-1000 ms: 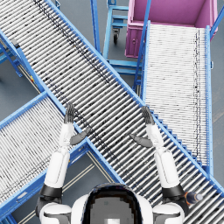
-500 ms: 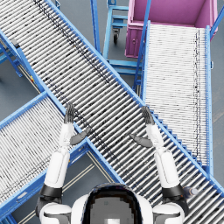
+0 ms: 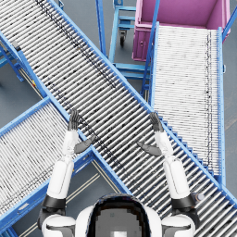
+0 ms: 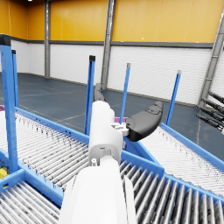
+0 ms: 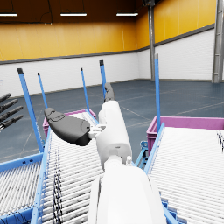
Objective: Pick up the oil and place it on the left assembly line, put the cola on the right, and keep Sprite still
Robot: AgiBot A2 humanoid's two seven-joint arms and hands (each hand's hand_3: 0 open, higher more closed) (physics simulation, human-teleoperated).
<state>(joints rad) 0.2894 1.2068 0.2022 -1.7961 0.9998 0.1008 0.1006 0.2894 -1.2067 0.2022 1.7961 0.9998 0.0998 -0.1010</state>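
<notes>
Both hands are held up above the middle roller line (image 3: 106,102), which runs slantwise between blue side rails from the far left to the near right. The left hand (image 3: 75,134) is over the left edge of this line, just where the left roller line (image 3: 28,148) meets it. Its fingers (image 3: 73,121) are straight and point away from the robot, the thumb (image 3: 86,144) stands out toward the other hand, and it holds nothing. The right hand (image 3: 157,136) is over the right edge of the same line, near the right roller line (image 3: 185,83). It is also spread flat, with its thumb (image 3: 146,148) turned inward, and it is empty too. The two hands are well apart, with bare rollers between them. In the left wrist view the thumb (image 4: 143,122) stands clear of the rollers below it, and some dark fingers of the other hand (image 4: 211,111) show at the side. The right wrist view shows the same pose, with its own thumb (image 5: 68,127) spread out over the rollers. At the far end of the right roller line stands a pink bin (image 3: 185,11), and beside the bin is a blue frame (image 3: 122,23) on the grey floor (image 3: 14,97). Behind the lines rise blue posts (image 4: 89,94) and a wall (image 4: 153,22) that is yellow above and white below. Of the oil, the cola and the Sprite, only part of one bottle shows, beside the right elbow in the head view, and I cannot tell which it is.
</notes>
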